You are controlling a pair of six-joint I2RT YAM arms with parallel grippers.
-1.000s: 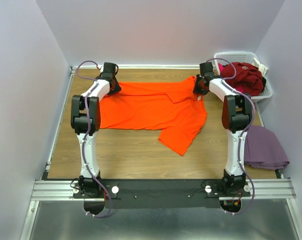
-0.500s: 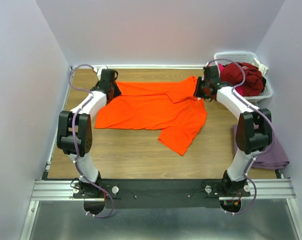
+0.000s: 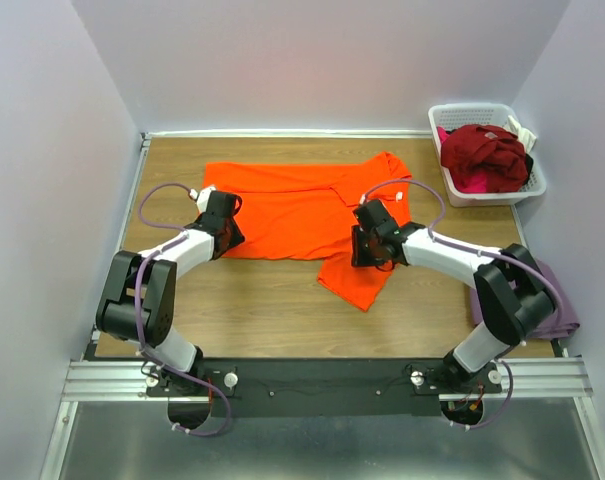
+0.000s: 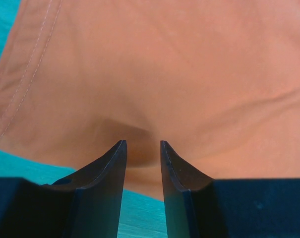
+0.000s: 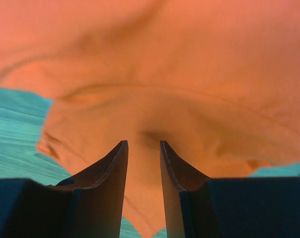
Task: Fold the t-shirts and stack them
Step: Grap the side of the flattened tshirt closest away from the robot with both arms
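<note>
Left gripper (image 3: 222, 228): low on the near left edge of the orange t-shirt (image 3: 282, 200). In the wrist view we see its fingers (image 4: 106, 166) drawn to a narrow gap, cloth lying flat below the tips. They are part open over the shirt.
Orange t-shirt: mid-table and spread wide, with one flap reaching toward the near edge on its right side.
Right gripper (image 3: 370, 246): down on that right side. Its fingers (image 5: 109, 166) are just as narrow, with creases running into the tips. We read no grip on the same shirt.
Basket (image 3: 472, 110): white, in the far right corner, holding a dark red t-shirt (image 3: 482, 152) with pink cloth under it.
Mauve t-shirt (image 3: 560, 308): at the right table edge, mostly hidden behind the right arm.
Table (image 3: 272, 310): wood grain.
Room: plain pale walls on three sides, with a metal rail (image 3: 112, 378) carrying both arm bases.
</note>
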